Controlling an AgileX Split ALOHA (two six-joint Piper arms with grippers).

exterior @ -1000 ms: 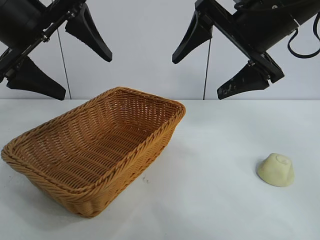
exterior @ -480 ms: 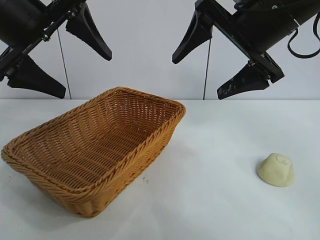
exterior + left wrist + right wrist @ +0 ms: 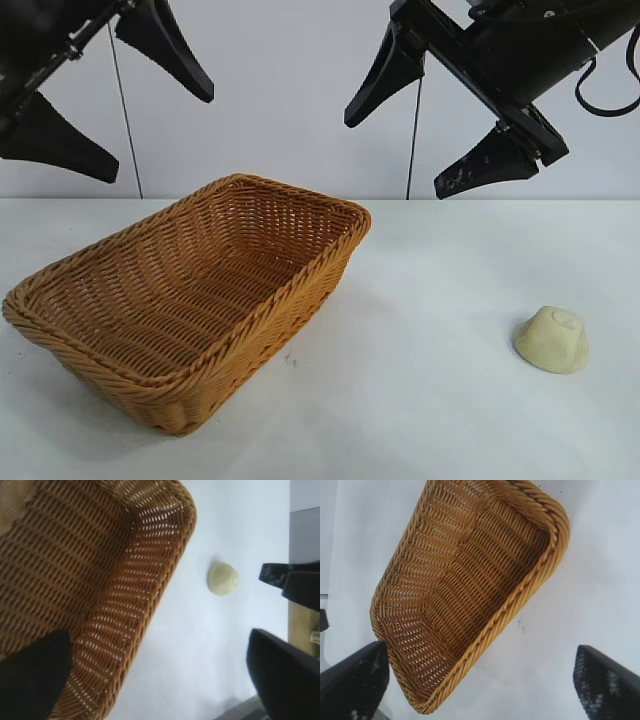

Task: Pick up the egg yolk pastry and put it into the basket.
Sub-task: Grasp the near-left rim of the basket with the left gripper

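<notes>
Pastry [image 3: 552,340] on table [image 3: 430,400], right side, well apart from basket [image 3: 190,310]. Basket at left, nothing inside. Right gripper [image 3: 432,125] high above table between basket and pastry, fingers apart, holding nothing. Left gripper [image 3: 110,95] high above basket's left end, fingers apart, holding nothing.

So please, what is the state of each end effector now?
Left end effector: open, holding nothing, raised above the orange-brown woven wicker basket.
Right end effector: open, holding nothing, raised above the table.
</notes>
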